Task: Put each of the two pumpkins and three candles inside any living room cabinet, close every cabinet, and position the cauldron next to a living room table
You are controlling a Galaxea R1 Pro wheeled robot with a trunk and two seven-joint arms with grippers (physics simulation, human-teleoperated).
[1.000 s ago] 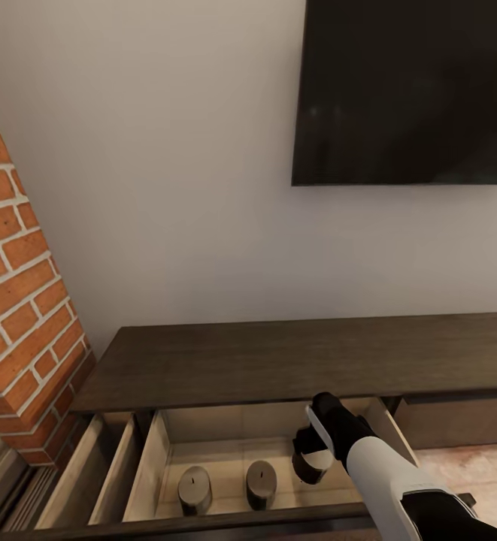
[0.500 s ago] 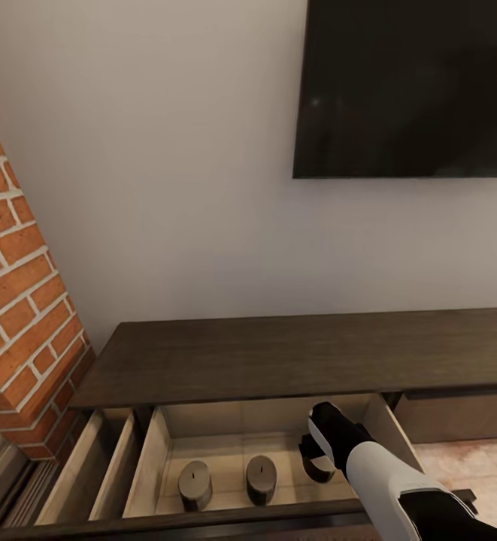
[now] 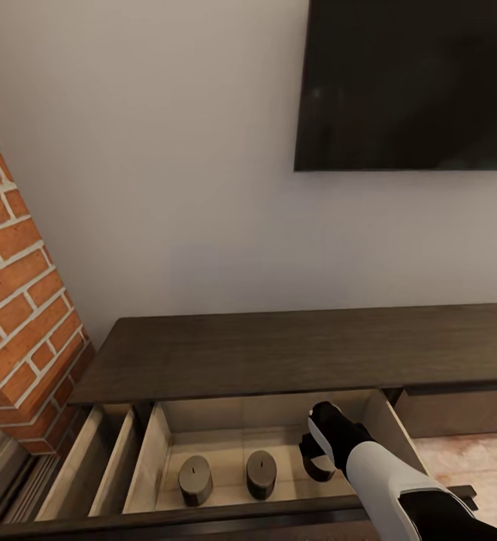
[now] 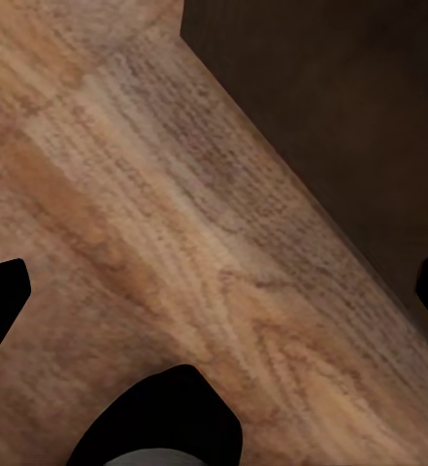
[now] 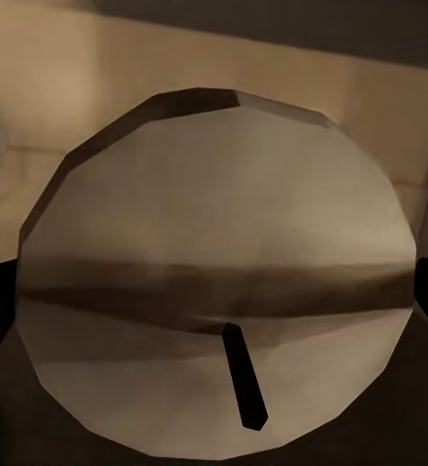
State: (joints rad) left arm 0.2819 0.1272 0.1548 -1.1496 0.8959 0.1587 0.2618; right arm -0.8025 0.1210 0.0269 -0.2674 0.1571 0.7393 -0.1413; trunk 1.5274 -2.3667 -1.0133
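Note:
The dark-brown cabinet (image 3: 278, 353) stands against the wall with a drawer pulled out, its pale inside showing. Two squat candles (image 3: 194, 479) (image 3: 262, 473) stand on the drawer floor. A third candle (image 3: 321, 469) (image 5: 214, 262) sits to their right, partly hidden by my right gripper (image 3: 314, 457) (image 5: 214, 291). That gripper reaches down into the drawer, its fingers spread on either side of the candle. My left gripper (image 4: 214, 291) hangs open over a wooden floor with nothing between its fingers. Pumpkins, cauldron and table are out of view.
A brick fireplace column (image 3: 15, 300) rises left of the cabinet. A second open drawer (image 3: 90, 466) lies beside it. A dark TV screen (image 3: 413, 83) hangs on the wall above. Closed drawer fronts (image 3: 459, 413) continue to the right.
My right gripper has lowered the third candle from just above the drawer down to its floor. The head view has drifted slightly; the other candles have not moved.

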